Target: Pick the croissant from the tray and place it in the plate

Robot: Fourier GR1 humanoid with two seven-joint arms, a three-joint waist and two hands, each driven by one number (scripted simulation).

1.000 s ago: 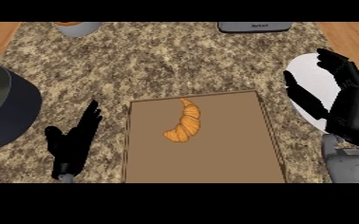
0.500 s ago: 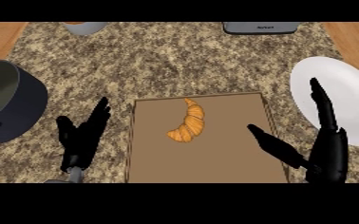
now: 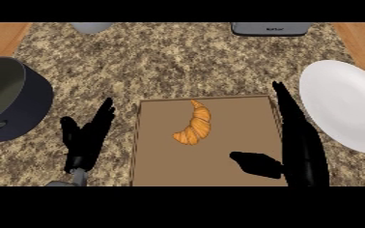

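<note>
- The croissant [image 3: 194, 125] lies on the brown tray [image 3: 242, 169], apart from both hands.
- The right hand [image 3: 296, 140], fingers straight, hangs over the tray's right edge.
- The white plate [image 3: 335, 101] sits right of the tray.
- The left hand [image 3: 85, 137] rests open on the worktop [image 3: 171, 63].

The tray [image 3: 206, 169] sits at the middle of the tabletop's [image 3: 171, 63] near edge, and the croissant [image 3: 194, 124] lies in its far half, slightly left of centre. The plate [image 3: 336, 104] rests at the right edge, just beside the tray's far right corner. A pot [image 3: 21, 101] stands at the left edge. At the far edge, a bowl [image 3: 91, 27] sits toward the left and an appliance [image 3: 271, 28] toward the right. The left robot hand [image 3: 87, 137] lies between pot and tray; the right robot hand [image 3: 296, 142] lies over the tray's right edge.
</note>
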